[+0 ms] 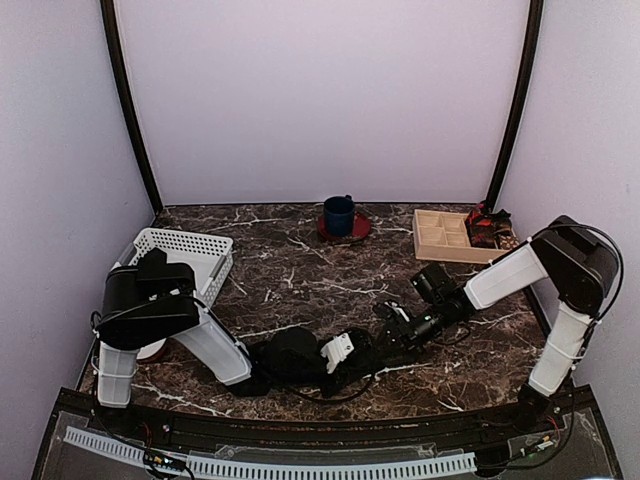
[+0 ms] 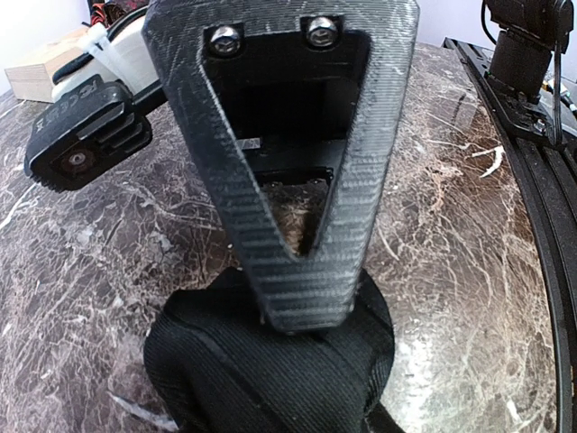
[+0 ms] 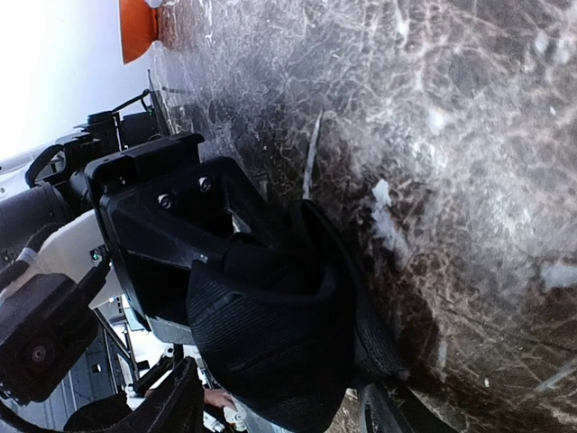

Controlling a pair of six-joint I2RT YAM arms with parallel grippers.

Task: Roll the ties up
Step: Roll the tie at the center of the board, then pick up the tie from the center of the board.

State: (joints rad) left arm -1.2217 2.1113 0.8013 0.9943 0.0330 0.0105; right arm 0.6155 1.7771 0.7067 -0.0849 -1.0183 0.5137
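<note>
One tie is a small black ribbed coil (image 2: 270, 370) on the dark marble table near its front middle. My left gripper (image 2: 302, 316) is shut on this coil: its upper finger (image 2: 288, 180) presses on top and the lower finger is hidden beneath the fabric. In the right wrist view the coil (image 3: 270, 334) sits in the left gripper's jaws, and my right gripper (image 3: 279, 417) is open with one finger on each side of it. In the top view both grippers meet, left (image 1: 350, 348) and right (image 1: 383, 328); the coil is lost among the black parts there.
A white basket (image 1: 185, 255) stands at the left by the left arm. A blue mug on a red saucer (image 1: 340, 215) is at the back middle. A wooden compartment tray (image 1: 447, 235) with dark items (image 1: 490, 228) is at the back right. The table's front rail (image 2: 541, 180) runs close by.
</note>
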